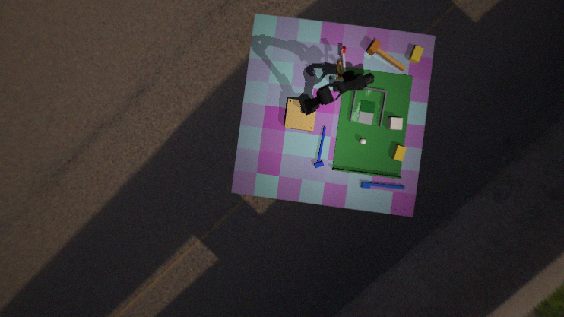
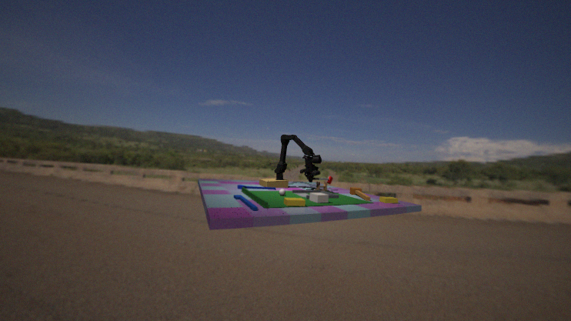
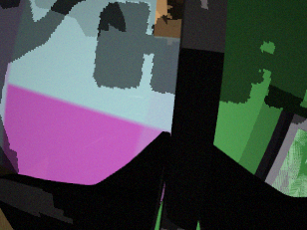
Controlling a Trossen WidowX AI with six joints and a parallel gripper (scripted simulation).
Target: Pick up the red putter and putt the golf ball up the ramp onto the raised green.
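Red putter point(image 1: 343, 50) point(image 2: 329, 179), upper centre of the overhead frame.
Gripper point(image 1: 344, 77) point(image 2: 310, 180) point(image 3: 180, 139) clenched on its shaft point(image 3: 198, 94), presumably for lifting it off the wooden rest point(image 1: 340, 70) point(image 2: 325, 185).

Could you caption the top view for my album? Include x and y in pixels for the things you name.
Robot gripper point(image 1: 342, 77) gripping the red-headed putter point(image 1: 343, 56), white ball point(image 1: 362, 141) waiting on the green mat point(image 1: 349, 155).

Beside the green mat point(image 1: 349, 153) point(image 2: 269, 202), your base plate point(image 1: 300, 121) point(image 2: 273, 183) shows a wood-like, grainy tan face. Past the mat's far corner, your mallet point(image 1: 388, 58) point(image 2: 360, 193) looks like matt orange-brown wood. The mat itself reads flat and matt to you, while the golf ball point(image 1: 362, 141) point(image 2: 282, 192) on it looks smooth.
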